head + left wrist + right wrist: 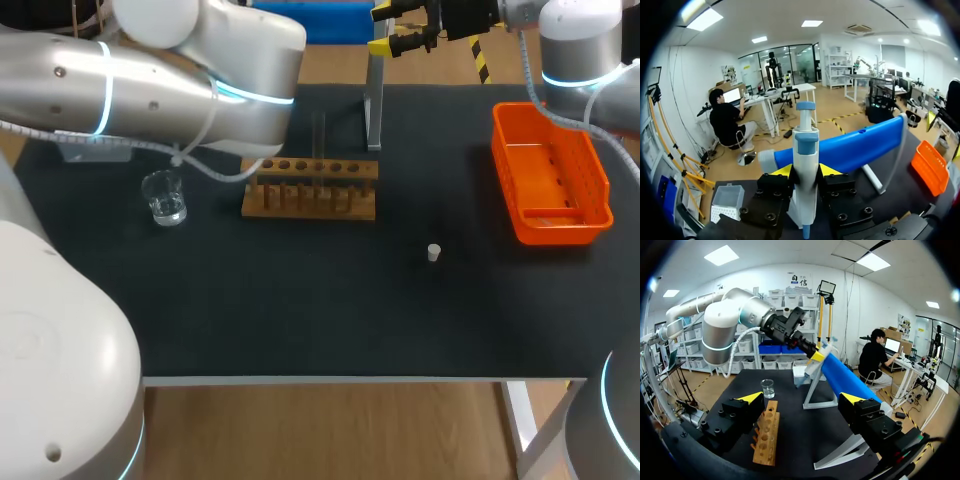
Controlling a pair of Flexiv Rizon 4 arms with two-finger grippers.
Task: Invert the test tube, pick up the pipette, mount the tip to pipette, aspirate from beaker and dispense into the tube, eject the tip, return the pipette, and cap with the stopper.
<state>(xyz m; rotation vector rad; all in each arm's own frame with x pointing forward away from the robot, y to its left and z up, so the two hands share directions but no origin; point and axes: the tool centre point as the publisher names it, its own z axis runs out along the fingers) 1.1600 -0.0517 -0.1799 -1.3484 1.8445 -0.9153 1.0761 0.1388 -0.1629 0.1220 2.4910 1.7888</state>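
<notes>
- Now L claw [805, 171] pinching pipette [805, 145] by stand [850, 147].
- R claw [801, 398] spread wide, above desk's [300, 310] far edge.
- Stopper [434, 252] mid-desk, well apart from rack [310, 190], basket [550, 172].

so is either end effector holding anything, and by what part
The left end effector grips the pipette by its white body; the right end effector is open and empty.
</notes>
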